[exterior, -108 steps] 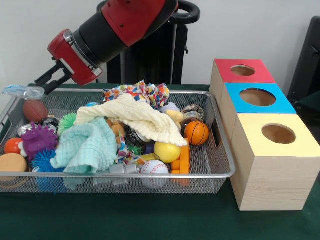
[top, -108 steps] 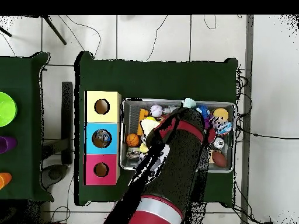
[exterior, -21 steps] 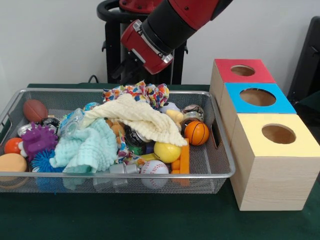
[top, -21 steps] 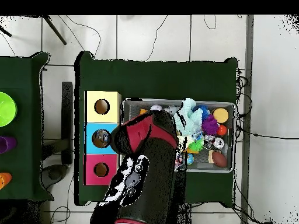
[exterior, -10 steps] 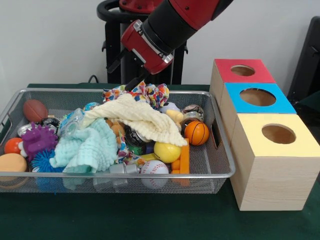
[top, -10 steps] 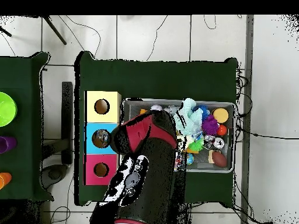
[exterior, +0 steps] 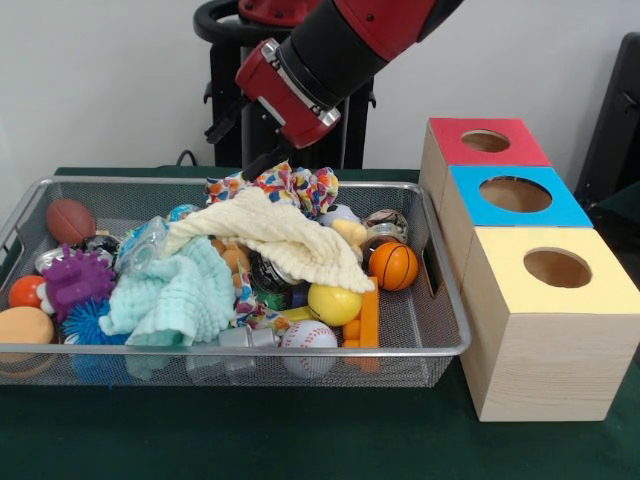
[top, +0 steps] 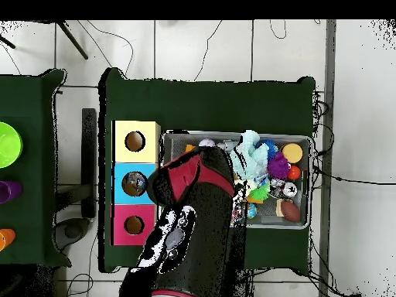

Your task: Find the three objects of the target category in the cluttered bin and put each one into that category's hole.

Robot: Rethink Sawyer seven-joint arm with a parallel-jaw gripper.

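A clear crinkly bottle (exterior: 147,243) lies inside the wire-mesh bin (exterior: 300,350), at about nine o'clock from the cream cloth (exterior: 275,235), beside the mint cloth (exterior: 175,290). The other bottles are not visible (probably buried). Something shows inside only the blue box's hole, so the sorting looks barely started. The gripper (exterior: 262,160) hovers at the bin's twelve o'clock rim; its claw is open and holding nothing. No writing is legible.

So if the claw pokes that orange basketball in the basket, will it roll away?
Probably only a little. The orange basketball is round and smooth, so it should roll easily, but the basket wall stands close on one side and the yellow ball and other toys crowd it. It looks small and likely light.
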